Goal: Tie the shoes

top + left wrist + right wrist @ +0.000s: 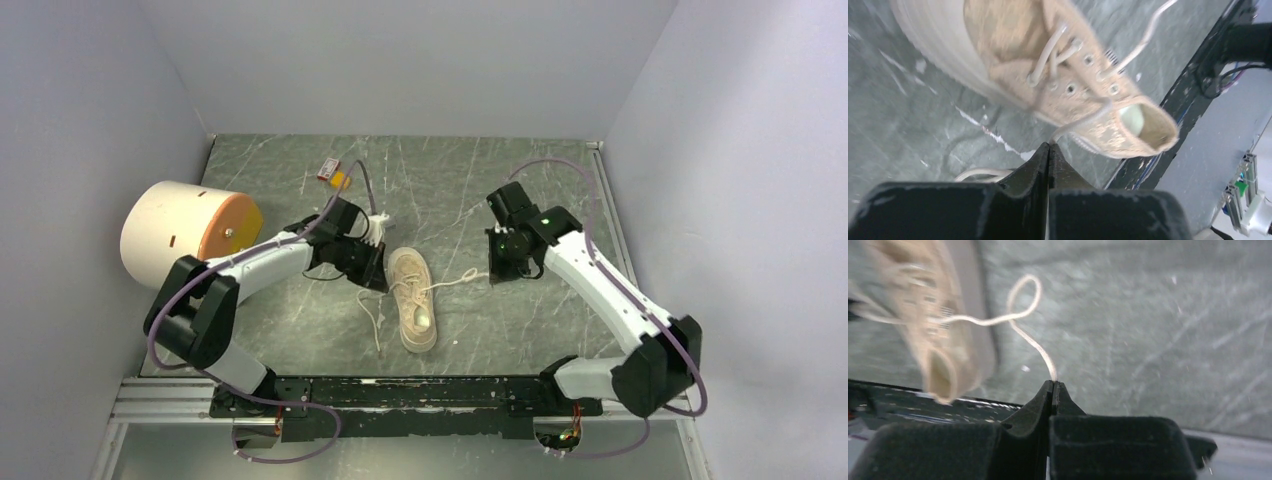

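Observation:
A small cream sneaker (412, 300) lies on the grey table between the arms, its opening toward the near edge. My left gripper (377, 277) sits just left of the shoe. In the left wrist view its jaws (1049, 145) are shut on a white lace (1082, 122) that leads from the shoe (1068, 75). My right gripper (493, 274) is right of the shoe, joined to it by the other lace (460, 281). In the right wrist view the gripper (1053, 382) is shut on that lace (1023, 315), which makes a small loop on its way to the shoe (933, 330).
A large cream-and-orange cylinder (185, 235) lies at the left wall. A small red-and-yellow object (333, 173) sits at the back. Loose lace (372, 322) trails left of the shoe. The black mounting rail (420, 392) runs along the near edge, and walls close in three sides.

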Action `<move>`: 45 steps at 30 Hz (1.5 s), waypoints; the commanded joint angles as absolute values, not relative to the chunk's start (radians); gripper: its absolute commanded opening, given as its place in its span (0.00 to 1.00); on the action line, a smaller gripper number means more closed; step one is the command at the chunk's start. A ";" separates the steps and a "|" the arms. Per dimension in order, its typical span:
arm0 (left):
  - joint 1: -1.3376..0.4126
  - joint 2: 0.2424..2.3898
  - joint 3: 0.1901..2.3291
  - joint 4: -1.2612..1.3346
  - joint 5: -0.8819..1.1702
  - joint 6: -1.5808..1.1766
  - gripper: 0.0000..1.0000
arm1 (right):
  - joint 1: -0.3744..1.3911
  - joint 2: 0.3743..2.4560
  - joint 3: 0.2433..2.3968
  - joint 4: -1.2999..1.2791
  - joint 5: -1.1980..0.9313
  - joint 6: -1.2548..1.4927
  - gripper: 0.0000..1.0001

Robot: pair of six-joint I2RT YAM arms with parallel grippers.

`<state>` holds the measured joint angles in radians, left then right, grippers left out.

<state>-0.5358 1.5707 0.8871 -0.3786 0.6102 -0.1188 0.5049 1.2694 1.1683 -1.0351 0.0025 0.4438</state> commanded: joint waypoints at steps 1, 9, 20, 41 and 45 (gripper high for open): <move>-0.545 1.507 0.975 -0.400 0.613 -0.149 0.05 | 0.492 1.359 1.087 -1.270 0.105 0.514 0.00; -0.545 1.523 0.985 -0.386 0.651 -0.185 0.05 | 0.492 1.164 0.960 -0.784 0.383 0.620 0.49; -0.545 1.467 0.980 -0.381 0.661 -0.228 0.05 | 0.493 1.069 0.709 -0.301 -0.323 -0.185 0.63; -0.548 1.444 0.987 -0.377 0.743 -0.283 0.05 | 0.558 1.411 0.666 -0.035 -0.452 -0.547 0.14; -0.548 1.447 0.968 -0.309 0.798 -0.331 0.05 | 0.558 1.334 0.649 -0.004 -0.500 -0.486 0.00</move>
<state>-0.5407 1.4643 0.9821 -0.3836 0.7132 -0.2829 0.5564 1.4151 0.6601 -0.1074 -0.4519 -0.5400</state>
